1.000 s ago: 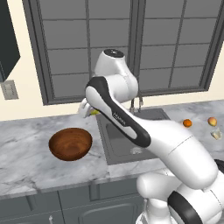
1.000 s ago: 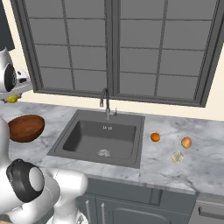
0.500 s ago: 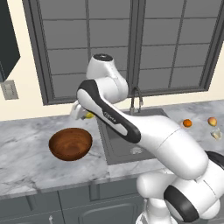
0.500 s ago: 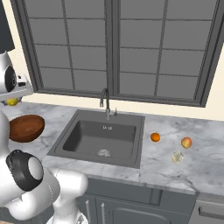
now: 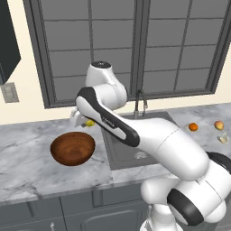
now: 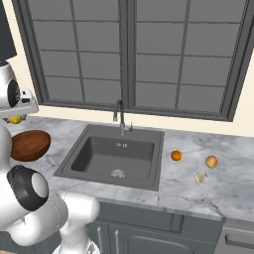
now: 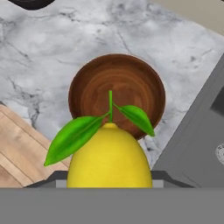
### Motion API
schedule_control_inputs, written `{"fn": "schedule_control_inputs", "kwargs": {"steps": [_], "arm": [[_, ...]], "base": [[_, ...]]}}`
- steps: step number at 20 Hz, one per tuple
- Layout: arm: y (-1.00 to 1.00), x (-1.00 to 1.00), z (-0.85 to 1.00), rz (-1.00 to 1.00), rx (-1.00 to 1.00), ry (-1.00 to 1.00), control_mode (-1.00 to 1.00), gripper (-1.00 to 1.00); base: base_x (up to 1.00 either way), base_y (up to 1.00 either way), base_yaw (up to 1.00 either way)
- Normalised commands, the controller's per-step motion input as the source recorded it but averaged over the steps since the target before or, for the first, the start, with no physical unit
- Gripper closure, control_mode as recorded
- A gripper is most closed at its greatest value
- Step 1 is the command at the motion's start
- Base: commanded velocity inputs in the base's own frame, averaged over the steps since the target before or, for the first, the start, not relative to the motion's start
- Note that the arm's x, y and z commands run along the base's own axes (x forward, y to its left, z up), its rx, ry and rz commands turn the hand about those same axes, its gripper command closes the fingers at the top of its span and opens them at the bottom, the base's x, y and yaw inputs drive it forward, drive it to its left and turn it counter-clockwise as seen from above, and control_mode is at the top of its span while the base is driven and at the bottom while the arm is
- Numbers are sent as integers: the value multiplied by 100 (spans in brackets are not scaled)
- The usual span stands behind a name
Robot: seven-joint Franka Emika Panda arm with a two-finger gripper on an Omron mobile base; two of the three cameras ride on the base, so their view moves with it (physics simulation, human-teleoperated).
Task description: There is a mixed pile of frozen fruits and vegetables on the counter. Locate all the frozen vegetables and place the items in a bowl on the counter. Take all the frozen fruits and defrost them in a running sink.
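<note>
Yellow lemon [image 7: 109, 155] (two green leaves on a stem): clenched in the gripper [image 5: 84, 121], held above the brown wooden bowl [image 5: 72, 148]. Bowl: on the marble counter [image 5: 27, 158], left of the sink [image 6: 113, 157]. Orange ball [image 6: 176, 156], peach-like ball [image 6: 211, 161], whitish lump [image 6: 200, 177]: counter, right of sink.

Both base views look forward and down from behind the arm, sharing sink [image 5: 135, 144], counter [image 6: 188, 183] and bowl [image 5: 72, 149]. Hand view looks roughly straight down, probably from well above the bowl.
</note>
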Motion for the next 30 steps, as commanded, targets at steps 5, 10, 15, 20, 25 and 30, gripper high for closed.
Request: {"fn": "schedule_control_inputs", "kwargs": {"steps": [5,10,15,20,25,30], "arm": [[13,10,-12,-2,0,1,-100,100],[14,16,-11,-3,0,0,-100,100],[4,12,-21,-5,0,2,-100,100],[9,0,-25,-5,0,2,-100,100],[8,0,-25,-5,0,1,-100,100],[8,0,-26,-5,0,2,-100,100]], "base": [[0,0,0],[0,0,0],[0,0,0],[0,0,0],[0,0,0],[0,0,0]]}}
